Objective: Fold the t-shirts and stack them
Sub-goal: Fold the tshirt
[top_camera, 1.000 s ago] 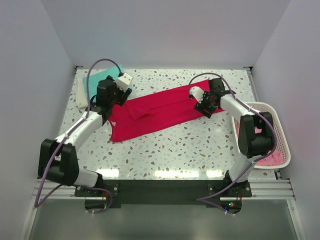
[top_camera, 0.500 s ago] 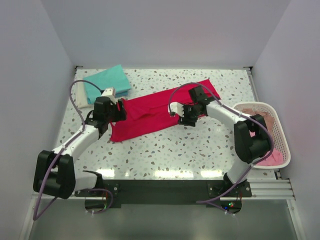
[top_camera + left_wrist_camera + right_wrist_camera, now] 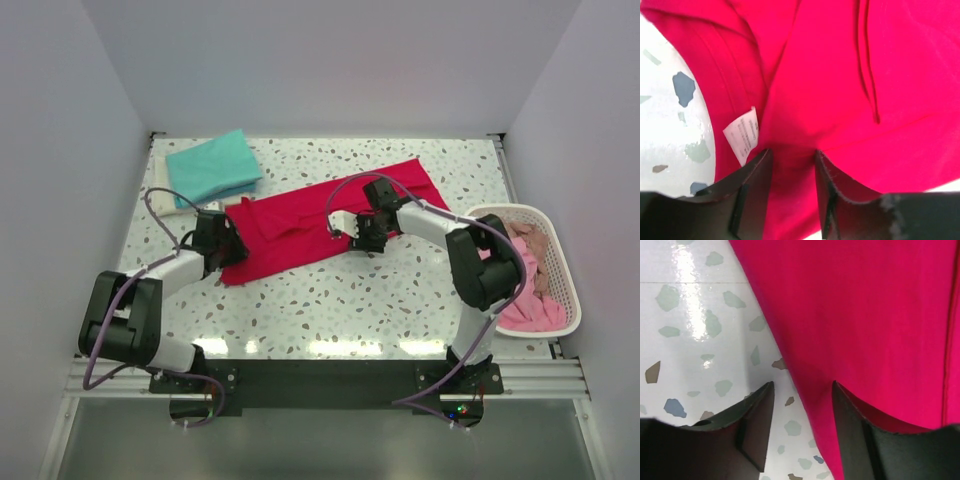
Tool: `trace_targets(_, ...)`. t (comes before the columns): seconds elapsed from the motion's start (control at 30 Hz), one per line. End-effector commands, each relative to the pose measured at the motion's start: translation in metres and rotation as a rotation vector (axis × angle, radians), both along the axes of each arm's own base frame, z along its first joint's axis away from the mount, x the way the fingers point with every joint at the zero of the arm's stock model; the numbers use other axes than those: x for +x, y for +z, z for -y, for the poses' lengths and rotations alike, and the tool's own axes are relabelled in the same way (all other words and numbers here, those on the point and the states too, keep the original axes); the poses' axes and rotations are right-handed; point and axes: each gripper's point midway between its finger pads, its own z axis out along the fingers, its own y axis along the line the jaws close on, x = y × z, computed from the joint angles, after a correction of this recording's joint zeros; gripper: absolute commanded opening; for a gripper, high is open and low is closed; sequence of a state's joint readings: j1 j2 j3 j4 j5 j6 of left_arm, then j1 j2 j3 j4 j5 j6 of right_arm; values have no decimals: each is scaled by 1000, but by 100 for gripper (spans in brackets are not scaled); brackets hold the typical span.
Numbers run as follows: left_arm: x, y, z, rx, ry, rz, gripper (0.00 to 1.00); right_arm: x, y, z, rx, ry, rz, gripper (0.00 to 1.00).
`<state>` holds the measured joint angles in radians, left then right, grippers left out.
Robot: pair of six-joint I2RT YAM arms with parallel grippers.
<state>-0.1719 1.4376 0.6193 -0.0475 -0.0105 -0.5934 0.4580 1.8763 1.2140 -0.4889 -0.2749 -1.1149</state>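
Speckled white table (image 3: 330,300), plain pale walls (image 3: 320,70). The red tee (image 3: 300,225) lies spread mid-table. My left pincer (image 3: 792,155) straddles a ridge at its left end; pinched or not, I cannot tell. My right pincer (image 3: 802,387) gapes astride its near hem. Teal tee (image 3: 212,167) beyond its left end; basket (image 3: 560,270) right of it.

Arms: white links (image 3: 168,268), black joints (image 3: 120,320), lilac cables (image 3: 147,205), matte black jaws.
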Motion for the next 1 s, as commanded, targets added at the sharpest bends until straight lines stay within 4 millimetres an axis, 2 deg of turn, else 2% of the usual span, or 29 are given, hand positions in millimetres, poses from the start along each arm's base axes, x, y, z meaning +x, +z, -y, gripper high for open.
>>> trace_targets(0.0, -19, -20, -7, -32, 97, -73, 43, 10, -5, -1, -20, -5, 30, 51)
trace_targets(0.07, -28, -26, -11, -47, 140, -100, 41, 6, -9, -2, -23, 1, 11, 42)
trace_targets(0.1, -37, -34, -16, -43, 166, -126, 39, 3, -11, -1, -27, 5, -1, 29)
trace_targets(0.17, -43, -35, -21, -56, 202, -135, 39, -11, -16, 0, -38, 28, -44, 13)
trace_targets(0.2, -47, -38, -26, -56, 221, -142, 39, -18, -18, 0, -39, 41, -60, 0)
trace_targets(0.23, -49, -37, -29, -55, 228, -141, 39, -25, -14, 0, -38, 54, -66, 0)
trace_targets(0.3, -51, -34, -37, -54, 252, -128, 39, -55, -22, 2, -54, 101, -125, 0)
trace_targets(0.33, -54, -34, -38, -53, 251, -134, 39, -74, -23, 7, -63, 121, -150, 0)
trace_targets(0.37, -55, -30, -40, -56, 254, -122, 40, -88, -22, 2, -67, 161, -156, 0)
trace_targets(0.4, -59, -28, -41, -54, 252, -121, 40, -116, -24, 3, -80, 205, -181, 0)
trace_targets(0.5, -64, -26, -42, -52, 255, -115, 40, -161, -25, 3, -93, 264, -222, 0)
trace_targets(0.53, -68, -26, -43, -55, 270, -127, 41, -185, -25, 2, -99, 300, -234, 0)
trace_targets(0.57, -70, -24, -42, -62, 274, -121, 41, -194, -25, 1, -103, 308, -235, 4)
trace_targets(0.63, -72, -18, -42, -68, 275, -104, 43, -205, -19, -4, -97, 277, -238, 24)
trace_targets(0.67, -73, -16, -44, -63, 282, -95, 44, -202, -11, -7, -83, 258, -221, 41)
trace_targets(0.77, -69, 1, -51, -43, 309, -35, 48, -188, 20, -20, -59, 198, -203, 56)
trace_targets(0.8, -70, 6, -53, -34, 312, -27, 49, -175, 40, -35, -16, 184, -167, 58)
trace_targets(0.83, -61, 22, -54, -35, 311, 25, 51, -172, 50, -43, 13, 151, -172, 59)
trace_targets(0.9, -56, 38, -55, -16, 279, 70, 59, -165, 64, -65, 72, 126, -183, 61)
trace_targets(0.93, -52, 49, -55, -9, 261, 103, 62, -159, 83, -86, 128, 94, -178, 62)
trace_targets(0.97, -43, 66, -54, -9, 237, 144, 68, -156, 90, -98, 153, 82, -180, 62)
